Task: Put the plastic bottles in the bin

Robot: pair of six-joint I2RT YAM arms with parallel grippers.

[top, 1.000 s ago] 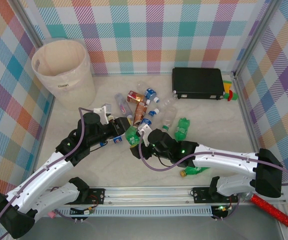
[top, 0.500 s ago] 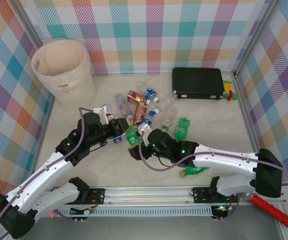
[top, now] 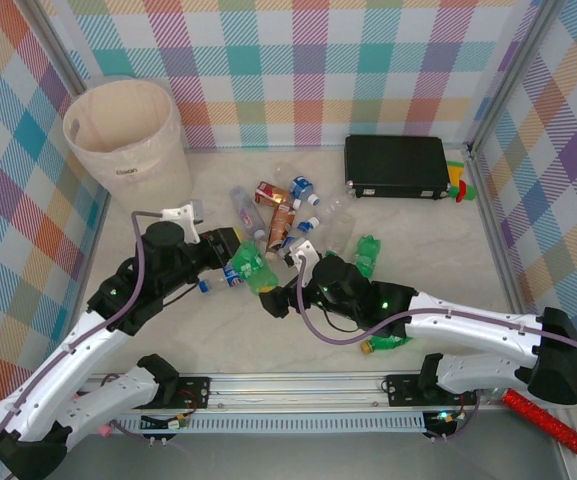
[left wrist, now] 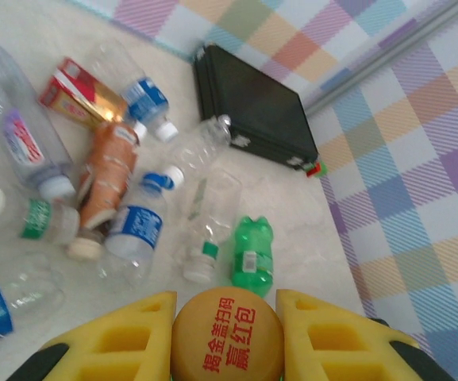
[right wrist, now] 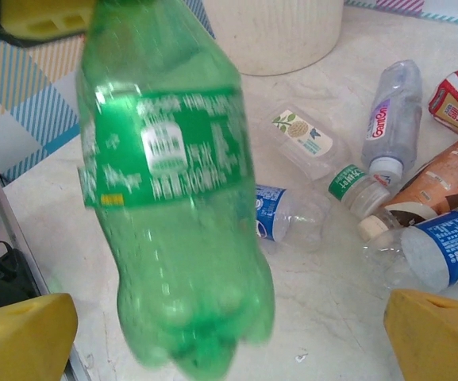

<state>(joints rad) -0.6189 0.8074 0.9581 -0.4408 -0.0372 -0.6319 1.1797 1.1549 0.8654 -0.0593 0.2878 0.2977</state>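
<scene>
The left gripper (left wrist: pixel 225 305) pinches the green bottle (right wrist: pixel 173 182) by its yellow cap (left wrist: pixel 227 337), and it hangs over the table. It is blurry but looks empty: light, thin, squashy. The hard cap is the best hold. The right gripper (right wrist: pixel 230 309) is wide open, holding nothing. The bin (top: pixel 138 165) stands far left.

The table (top: pixel 438 250) is pale and marble-patterned. At its far left corner stands the bin (top: pixel 128 140), upright and lined with clear plastic. A black case (top: pixel 396 166) lies flat along the far edge toward the right, with a small red-and-green item (top: pixel 460 186) at its right end. Mid-table lies a loose heap of plastic bottles (top: pixel 286 212) — mostly clear with blue labels, one brown. A green bottle (top: pixel 365 256) lies just right of the heap — a second green bottle (top: pixel 392 343) lies by the near edge.
</scene>
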